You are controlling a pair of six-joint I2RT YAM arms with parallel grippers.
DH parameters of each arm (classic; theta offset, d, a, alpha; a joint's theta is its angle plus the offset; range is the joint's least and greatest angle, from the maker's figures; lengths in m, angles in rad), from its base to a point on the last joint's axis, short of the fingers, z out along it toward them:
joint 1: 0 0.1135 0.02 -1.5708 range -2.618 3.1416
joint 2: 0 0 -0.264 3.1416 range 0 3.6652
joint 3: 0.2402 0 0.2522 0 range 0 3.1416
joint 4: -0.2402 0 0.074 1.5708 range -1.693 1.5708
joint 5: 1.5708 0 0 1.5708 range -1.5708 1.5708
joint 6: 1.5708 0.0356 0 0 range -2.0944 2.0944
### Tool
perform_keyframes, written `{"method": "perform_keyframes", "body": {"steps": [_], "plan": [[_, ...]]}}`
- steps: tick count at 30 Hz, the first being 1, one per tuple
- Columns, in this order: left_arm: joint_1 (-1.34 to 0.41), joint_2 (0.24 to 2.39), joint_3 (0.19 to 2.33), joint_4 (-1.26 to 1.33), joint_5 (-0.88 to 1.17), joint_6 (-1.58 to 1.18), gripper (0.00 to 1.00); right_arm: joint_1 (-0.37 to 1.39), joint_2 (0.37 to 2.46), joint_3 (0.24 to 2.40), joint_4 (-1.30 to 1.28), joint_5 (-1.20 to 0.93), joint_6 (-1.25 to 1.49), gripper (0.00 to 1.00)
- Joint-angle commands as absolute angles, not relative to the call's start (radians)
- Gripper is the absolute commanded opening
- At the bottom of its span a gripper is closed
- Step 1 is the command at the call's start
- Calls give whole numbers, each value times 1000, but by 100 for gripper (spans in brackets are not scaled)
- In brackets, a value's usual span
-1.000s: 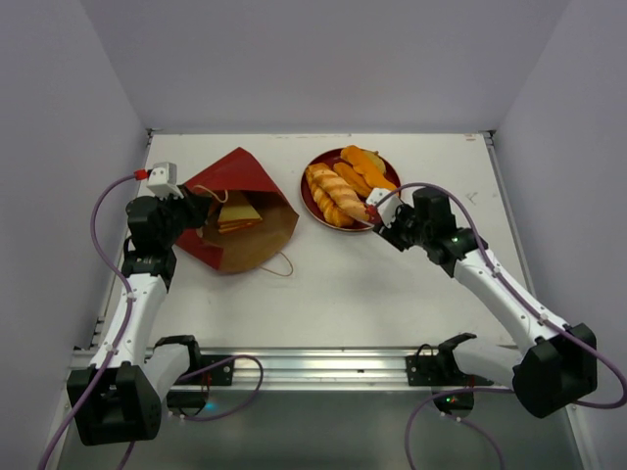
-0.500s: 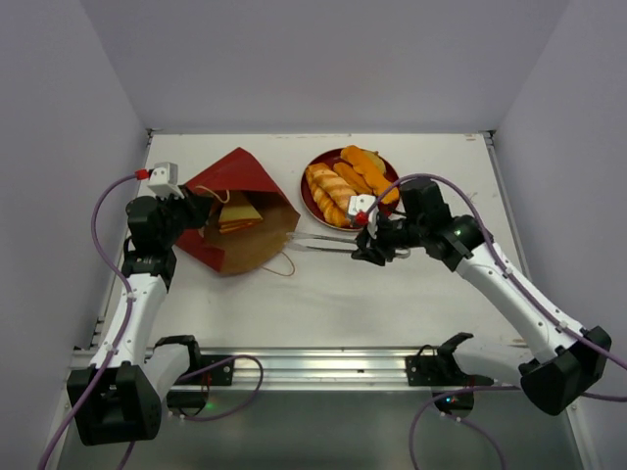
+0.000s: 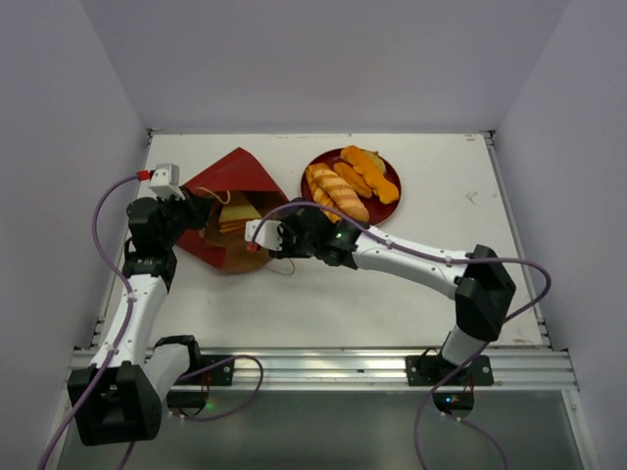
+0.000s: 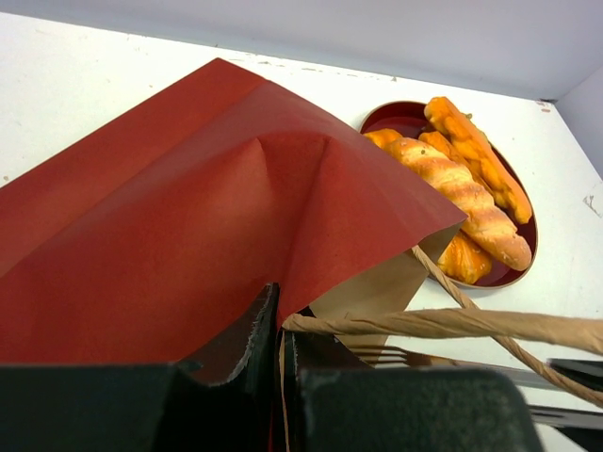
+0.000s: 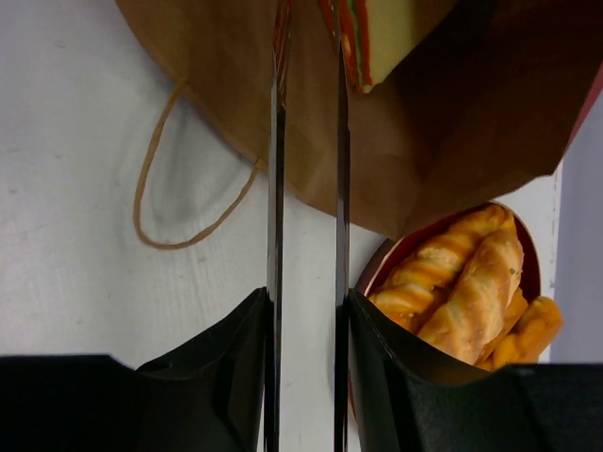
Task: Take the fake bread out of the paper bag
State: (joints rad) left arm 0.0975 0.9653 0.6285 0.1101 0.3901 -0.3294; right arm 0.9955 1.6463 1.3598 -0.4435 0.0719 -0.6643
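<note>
The dark red paper bag (image 3: 235, 171) lies on its side at the left, its brown mouth facing right. My left gripper (image 3: 193, 211) is shut on the bag's upper rim (image 4: 280, 320) and holds the mouth up. A yellow sandwich wedge (image 3: 235, 215) of fake bread lies inside the bag (image 5: 443, 141). My right gripper (image 3: 238, 227) reaches into the mouth. Its long thin fingers (image 5: 275, 188) stand a narrow gap apart beside the wedge (image 5: 377, 38), with bare table between them and their tips past the frame's top. Several golden loaves (image 3: 343, 191) lie on the plate.
The round dark red plate (image 3: 321, 163) stands right of the bag, close behind my right forearm. A cord handle (image 5: 151, 188) loops out on the table below the bag's mouth; the other (image 4: 452, 323) stretches past my left fingers. Walls close in the table's left, back and right.
My right arm has swung left from beside the plate across to the bag's mouth, and its fingers have drawn closer together. The left arm and the bag have stayed put.
</note>
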Motion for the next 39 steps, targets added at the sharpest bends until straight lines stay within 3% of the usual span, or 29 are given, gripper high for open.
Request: {"method": "perform_keyframes", "body": {"steps": [1, 13, 28, 31, 35, 39], "plan": [[103, 954, 621, 149, 406, -313, 9, 1015, 1733, 1446, -296, 313, -736, 40], [103, 950, 623, 137, 403, -324, 9, 1046, 1916, 1519, -232, 431, -796, 46], [103, 946, 624, 135, 408, -325, 9, 1054, 2036, 1614, -296, 460, -778, 45], [103, 945, 624, 135, 408, -325, 9, 1054, 2045, 1620, -311, 454, -767, 36], [103, 943, 623, 135, 408, -325, 9, 1054, 2016, 1600, -333, 425, -752, 8], [103, 943, 623, 133, 403, -324, 9, 1052, 1945, 1579, -376, 361, -723, 0]]}}
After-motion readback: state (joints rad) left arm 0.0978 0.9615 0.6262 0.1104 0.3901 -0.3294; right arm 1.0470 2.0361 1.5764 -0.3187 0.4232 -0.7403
